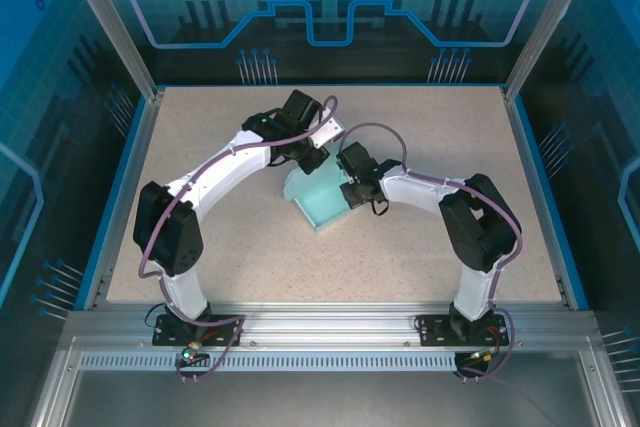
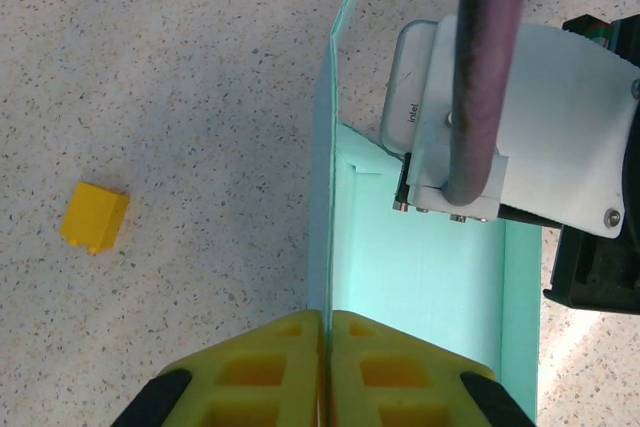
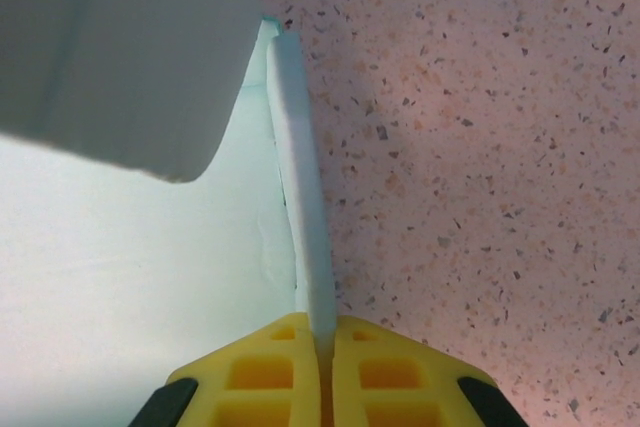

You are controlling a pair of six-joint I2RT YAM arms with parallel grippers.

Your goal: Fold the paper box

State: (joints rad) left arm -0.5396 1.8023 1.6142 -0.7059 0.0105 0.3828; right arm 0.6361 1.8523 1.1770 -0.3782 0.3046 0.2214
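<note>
The paper box (image 1: 322, 199) is a light blue card shape in the middle of the table, partly folded, with two side walls raised. My left gripper (image 1: 312, 159) comes from the upper left and is shut on the box's upright left wall (image 2: 322, 187), which runs thin and vertical between the yellow fingers (image 2: 275, 357). My right gripper (image 1: 352, 192) holds the opposite side, shut on a folded wall (image 3: 300, 197) pinched between its yellow fingertips (image 3: 380, 367). The box floor (image 2: 430, 287) lies flat between the two walls. The right wrist's white camera housing (image 2: 520, 117) hangs over the box.
A small yellow-orange block (image 2: 94, 216) lies on the speckled tabletop (image 2: 180, 77) left of the box. Blue rails (image 1: 545, 187) and metal posts (image 1: 105, 17) border the table. Both arms arch inward over the table's centre.
</note>
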